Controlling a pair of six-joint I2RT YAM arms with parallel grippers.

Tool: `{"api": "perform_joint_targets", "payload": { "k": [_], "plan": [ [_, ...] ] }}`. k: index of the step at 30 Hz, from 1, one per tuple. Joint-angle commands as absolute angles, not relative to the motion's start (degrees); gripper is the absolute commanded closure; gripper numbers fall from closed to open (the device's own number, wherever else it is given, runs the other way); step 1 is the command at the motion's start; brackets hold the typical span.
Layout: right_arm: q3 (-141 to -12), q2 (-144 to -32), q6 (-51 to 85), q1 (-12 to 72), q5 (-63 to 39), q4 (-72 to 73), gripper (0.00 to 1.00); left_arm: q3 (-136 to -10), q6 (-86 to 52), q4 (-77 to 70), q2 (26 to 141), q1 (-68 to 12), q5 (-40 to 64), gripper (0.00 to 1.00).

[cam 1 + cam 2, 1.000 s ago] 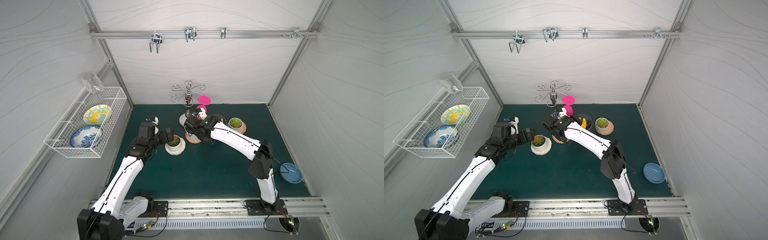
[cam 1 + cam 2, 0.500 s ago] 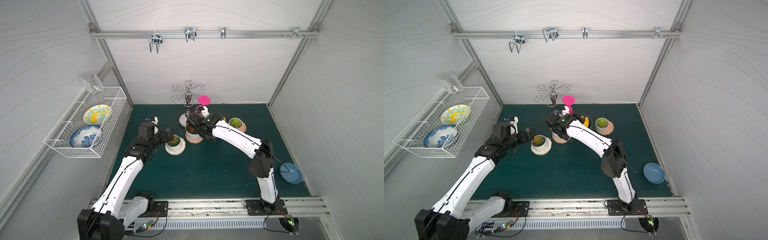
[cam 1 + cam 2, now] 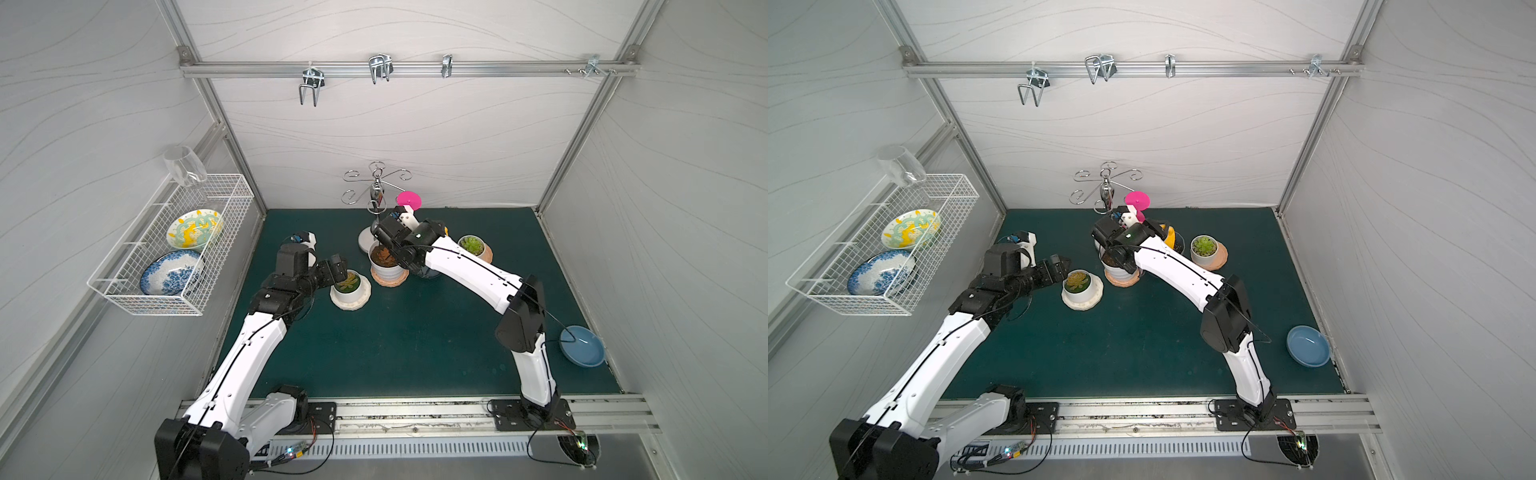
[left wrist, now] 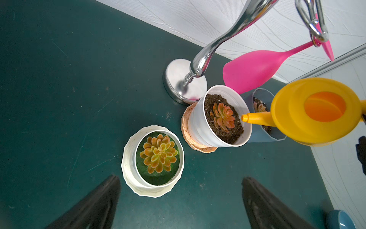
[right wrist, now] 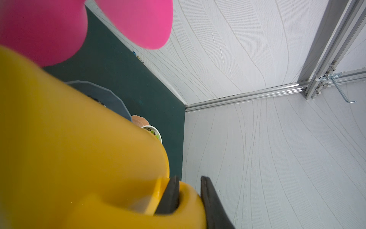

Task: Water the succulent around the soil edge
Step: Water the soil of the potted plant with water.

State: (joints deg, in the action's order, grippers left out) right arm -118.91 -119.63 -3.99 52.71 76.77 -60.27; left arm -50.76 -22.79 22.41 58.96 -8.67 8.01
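Clutter crowds the back edge of the desk [image 4: 59, 79]. A chrome stand [image 4: 185, 83] rises just beside the white pot [image 4: 200, 126]. A pink glass [image 4: 251, 73] hangs upside down from the stand, its bowl close to the pot's rim. A blue-grey pot [image 4: 259, 136] sits close against the white pot's far side.

The succulent [image 4: 222, 117], orange-pink, grows in the middle of dark soil in the white pot, which stands on a terracotta saucer [image 4: 190, 138]. The right claw [image 5: 188, 190] is pinched on the handle of the yellow watering can [image 4: 289, 119]. The can is held above the blue-grey pot, and its spout tip is over the white pot's rim, just short of the leaves.

The left claw [image 4: 179, 180] is spread and empty, and hovers near a second pot [image 4: 158, 156] with a yellow-green rosette. A blue bowl [image 3: 582, 345] lies well apart, near the front right corner.
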Motion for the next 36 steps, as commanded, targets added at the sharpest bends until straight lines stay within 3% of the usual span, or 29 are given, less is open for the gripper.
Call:
{"api": "perform_joint_targets", "payload": {
  "k": [1,14,36],
  "plan": [
    [-120.8,-121.1,-6.4,52.2,79.2,-56.8,1.0,-51.1,-23.1,19.6,58.4,-8.5,8.7,0.0],
    [-123.9,-124.2,-6.6,51.1,80.8,-55.9,1.0,-50.5,-23.3,19.1,58.4,-8.4,9.0,0.0],
    [-128.0,-128.1,-20.8,52.5,83.0,-40.7,1.0,-50.3,-23.4,18.7,58.3,-8.3,9.4,0.0]
  ]
}}
